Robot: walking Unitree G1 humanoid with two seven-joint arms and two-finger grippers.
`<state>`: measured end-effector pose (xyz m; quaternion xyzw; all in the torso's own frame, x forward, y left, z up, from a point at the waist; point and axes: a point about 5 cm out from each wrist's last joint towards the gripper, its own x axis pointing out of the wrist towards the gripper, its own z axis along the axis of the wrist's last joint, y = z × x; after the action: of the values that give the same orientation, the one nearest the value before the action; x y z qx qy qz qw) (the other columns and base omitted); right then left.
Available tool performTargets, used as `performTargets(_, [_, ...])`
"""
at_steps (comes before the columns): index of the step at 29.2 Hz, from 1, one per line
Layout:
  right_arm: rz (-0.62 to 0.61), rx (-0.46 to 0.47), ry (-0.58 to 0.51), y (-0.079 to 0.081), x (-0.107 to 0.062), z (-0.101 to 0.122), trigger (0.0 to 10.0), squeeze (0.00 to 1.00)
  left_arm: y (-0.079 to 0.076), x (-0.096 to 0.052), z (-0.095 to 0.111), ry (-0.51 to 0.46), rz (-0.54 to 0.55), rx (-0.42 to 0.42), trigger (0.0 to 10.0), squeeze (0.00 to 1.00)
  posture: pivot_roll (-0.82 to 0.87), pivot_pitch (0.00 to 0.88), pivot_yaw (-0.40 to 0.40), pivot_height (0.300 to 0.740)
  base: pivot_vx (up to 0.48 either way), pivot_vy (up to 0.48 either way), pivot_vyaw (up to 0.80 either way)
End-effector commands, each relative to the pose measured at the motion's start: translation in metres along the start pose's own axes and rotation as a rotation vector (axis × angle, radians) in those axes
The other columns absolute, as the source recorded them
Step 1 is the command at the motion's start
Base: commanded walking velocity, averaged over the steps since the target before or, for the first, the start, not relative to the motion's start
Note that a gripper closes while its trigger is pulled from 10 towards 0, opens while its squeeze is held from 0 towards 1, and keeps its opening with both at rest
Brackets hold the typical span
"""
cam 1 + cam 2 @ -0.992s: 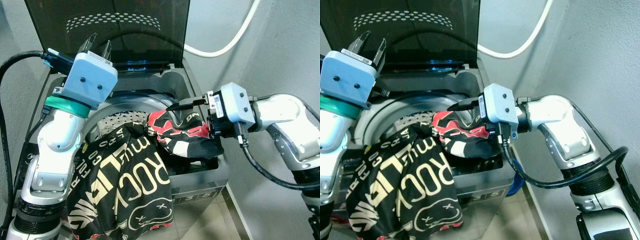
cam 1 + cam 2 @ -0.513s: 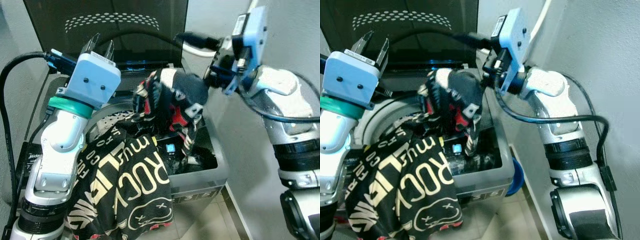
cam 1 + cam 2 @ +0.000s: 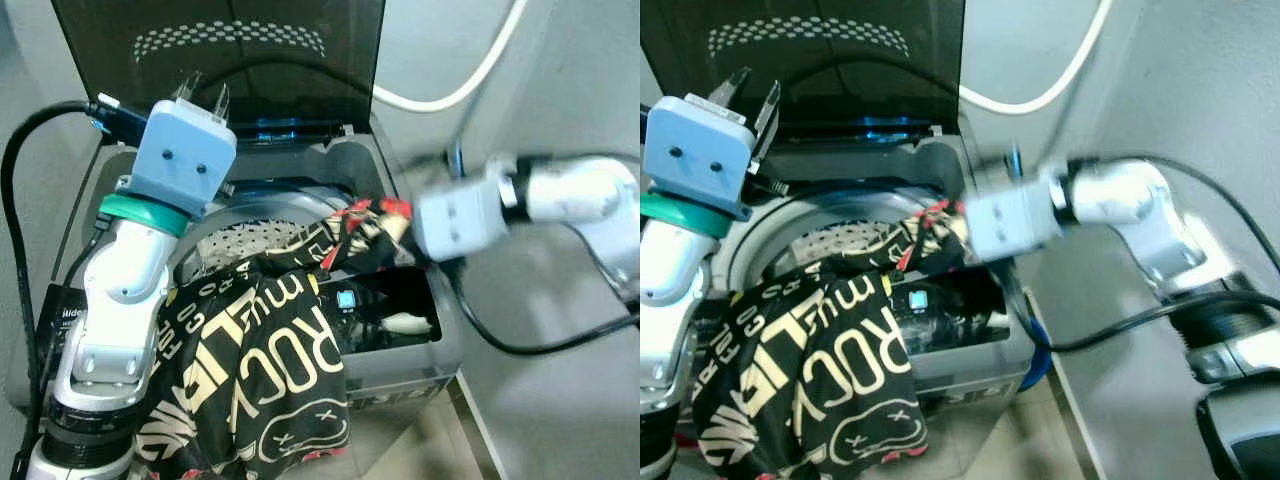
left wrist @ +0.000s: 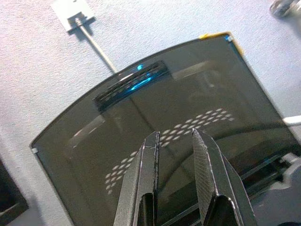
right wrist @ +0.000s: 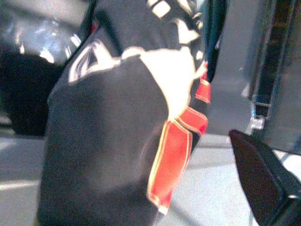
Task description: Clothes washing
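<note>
While the washing machine (image 3: 400, 365) stands with its dark lid (image 3: 220, 60) raised, we read our right gripper (image 3: 405, 235), blurred at frame centre, as feeding the black-and-red garment (image 3: 365, 228) over the drum rim; its jaw state we cannot tell. Our left gripper (image 3: 200, 95), upper left, sits released. The lettered black garment (image 3: 255, 385) drapes over the front edge, lower left, mostly outside.
</note>
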<state>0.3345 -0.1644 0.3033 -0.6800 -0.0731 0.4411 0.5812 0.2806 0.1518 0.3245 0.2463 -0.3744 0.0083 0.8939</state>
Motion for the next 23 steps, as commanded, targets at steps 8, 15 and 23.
performTargets(8, [0.021,-0.094,0.143,-0.01,-0.016,-0.02,10.0,0.0,-0.001,-0.001,0.002,-0.008,-0.004,-0.01,10.0,0.0,0.13,0.033,0.047,0.74,0.0,0.0,0.0])
performTargets(15, [-0.114,0.134,-0.16,-0.024,-0.024,0.0,10.0,0.0,0.0,-0.001,0.002,-0.005,-0.001,-0.011,10.0,0.0,0.14,0.034,0.043,0.74,0.0,0.0,0.0])
performTargets(23, [-0.552,0.2,-0.14,-0.063,-0.041,-0.012,10.0,0.0,0.0,-0.001,0.003,-0.005,-0.003,-0.011,10.0,0.0,0.14,0.038,0.054,0.74,0.0,0.0,0.0])
